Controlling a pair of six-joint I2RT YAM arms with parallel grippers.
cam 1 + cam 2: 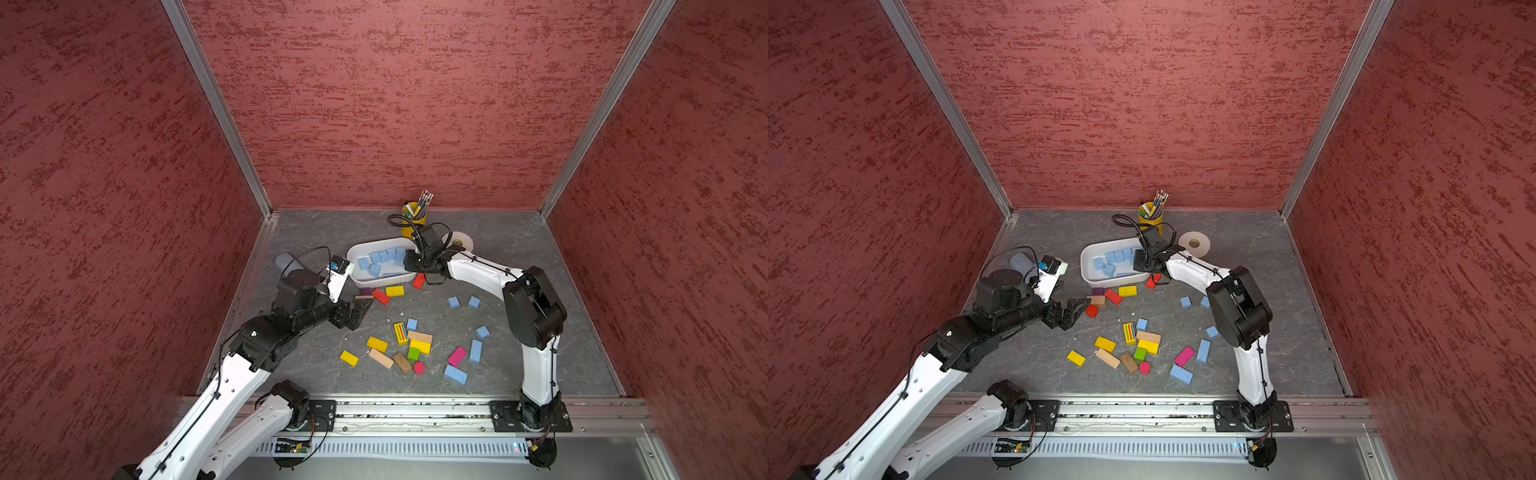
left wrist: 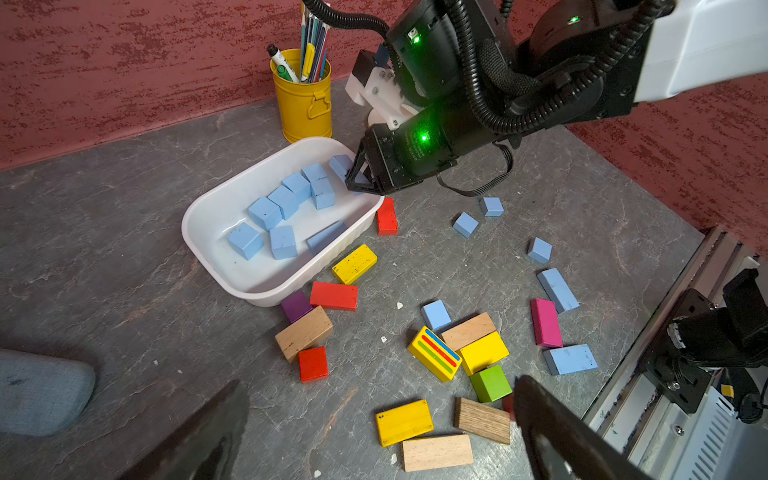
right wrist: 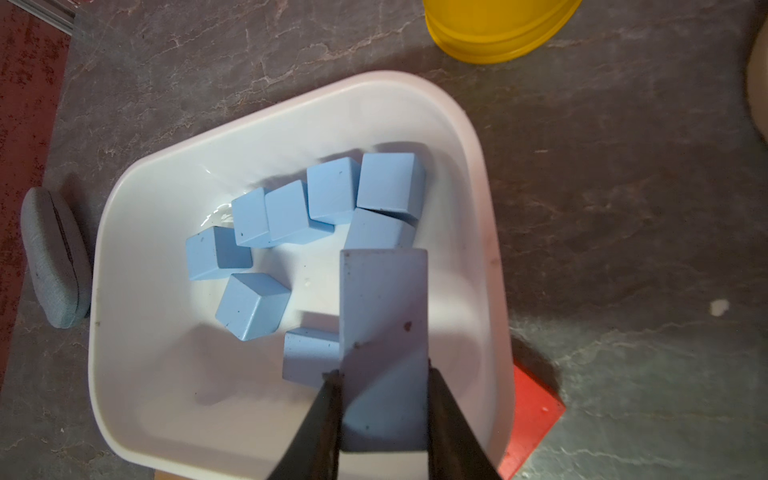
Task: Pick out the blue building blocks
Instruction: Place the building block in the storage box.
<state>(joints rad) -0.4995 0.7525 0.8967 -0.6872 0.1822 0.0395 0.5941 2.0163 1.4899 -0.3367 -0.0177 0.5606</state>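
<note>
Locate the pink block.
In both top views the pink block lies flat on the robot's right side, between a long blue block and a nearer blue block.

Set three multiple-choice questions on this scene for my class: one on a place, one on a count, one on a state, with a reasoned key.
1. Where is the pen cup? A behind the tub B in the tub C by the front rail
2. How many blue blocks lie on the table outside the tub? A three B six C nine
3. The right arm's jaws are: A open, empty B shut on a red block C shut on a long blue block
Key: A, it stands past the tub's far rim; B, both top views show six; C, the right wrist view shows it pinched.
</note>
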